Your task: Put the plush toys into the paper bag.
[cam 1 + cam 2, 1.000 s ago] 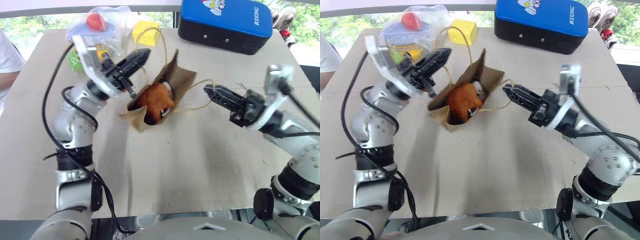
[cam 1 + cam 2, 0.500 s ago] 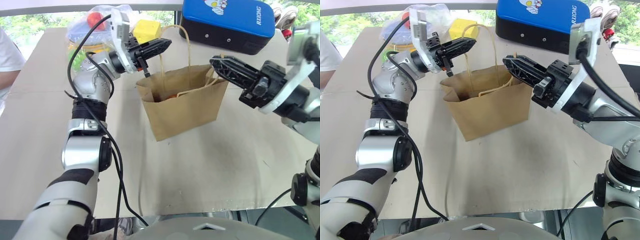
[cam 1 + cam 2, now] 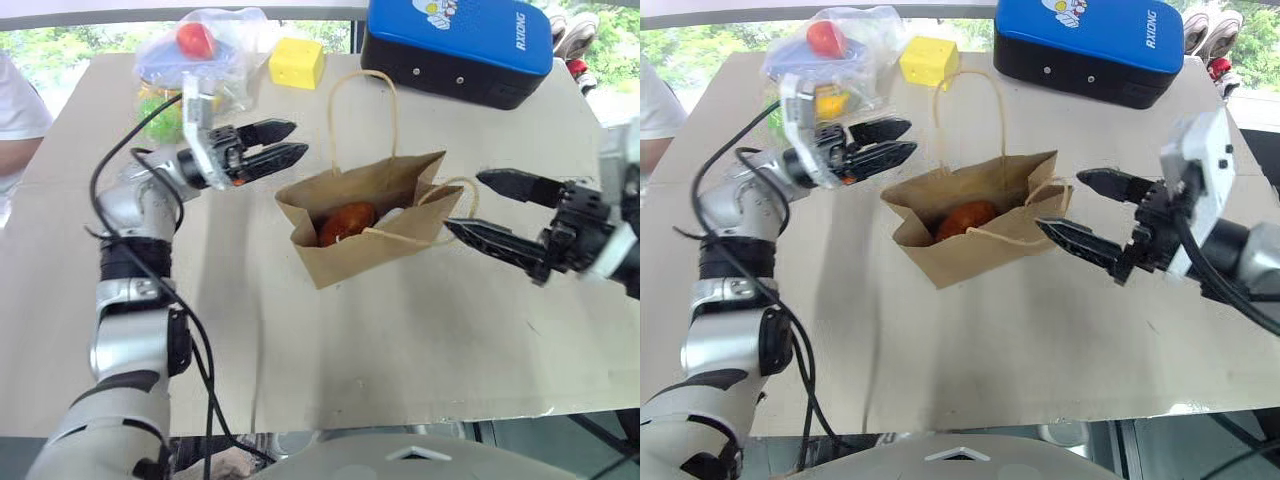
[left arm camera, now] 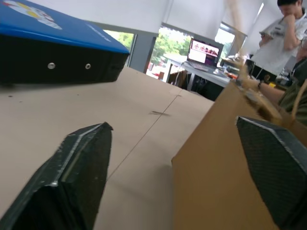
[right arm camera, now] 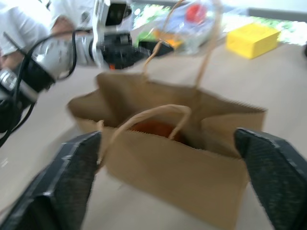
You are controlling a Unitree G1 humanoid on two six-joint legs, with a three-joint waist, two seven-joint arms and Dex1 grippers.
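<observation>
Now both grippers have released the upright paper bag (image 3: 365, 225)

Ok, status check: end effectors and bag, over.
Left end effector open, right end effector open, both empty. Paper bag upright, orange-brown plush inside. Nothing blocking.

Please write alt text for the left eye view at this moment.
A brown paper bag stands open on a table with an orange-brown plush toy inside. The left gripper and right gripper sit open on either side, holding nothing.
</observation>
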